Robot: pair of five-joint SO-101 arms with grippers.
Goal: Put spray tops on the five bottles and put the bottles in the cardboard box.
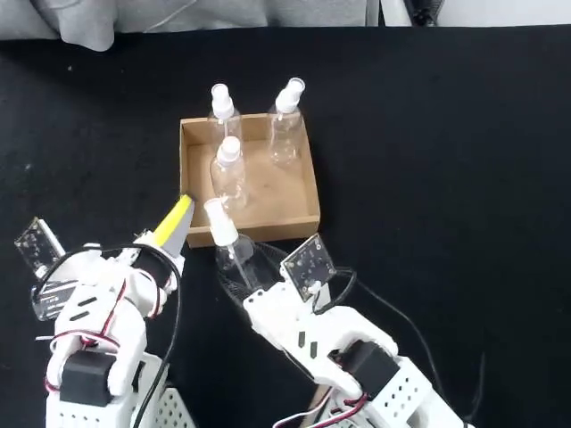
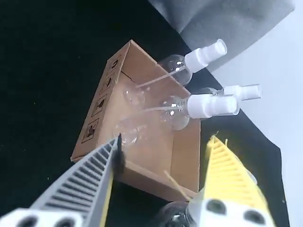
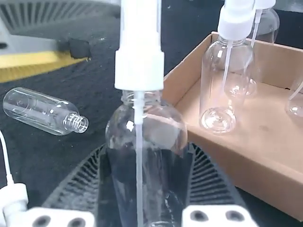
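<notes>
Your black table (image 1: 446, 178), grey cloth (image 1: 178, 13) along its far edge, cardboard box (image 1: 285, 228) holding three capped bottles (image 1: 228, 174), your right jaws gripping a fourth bottle (image 1: 234, 254) outside its near wall, left jaws open alongside

Shallow brown cardboard box (image 1: 309, 192) is recorded at the centre of the black-covered table (image 1: 446, 178). Three clear plastic bottles with white spray tops are noted at it. The far-left bottle (image 1: 222, 109) is set upright at the far left corner. The far-right bottle (image 1: 286, 132) is set upright near the far right corner. The middle bottle (image 1: 228, 175) is set on the box floor by the left wall. A fourth capped bottle (image 1: 229, 248) is clamped, tilted, in the right gripper (image 1: 241, 272), just outside the near wall. The left gripper (image 1: 177, 218), yellow-fingered, is located beside the near left corner.
</notes>
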